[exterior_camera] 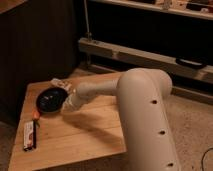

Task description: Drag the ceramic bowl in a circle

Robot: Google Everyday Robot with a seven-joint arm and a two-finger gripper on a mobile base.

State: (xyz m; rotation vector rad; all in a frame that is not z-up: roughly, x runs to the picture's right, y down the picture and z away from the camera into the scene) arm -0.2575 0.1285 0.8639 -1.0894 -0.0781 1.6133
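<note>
The ceramic bowl [50, 100] is a round, shallow, glossy black bowl on the left part of the wooden table [85, 135]. My white arm reaches from the right across the table. The gripper [66, 104] sits at the bowl's right rim, touching or just over it. The arm's end hides the spot where gripper and bowl meet.
A small orange-tipped thing [35, 115] and a flat white and dark packet [30, 135] lie near the table's left front. A pale wrapped item [61, 84] lies behind the bowl. A dark cabinet stands at the left, a shelf rail behind.
</note>
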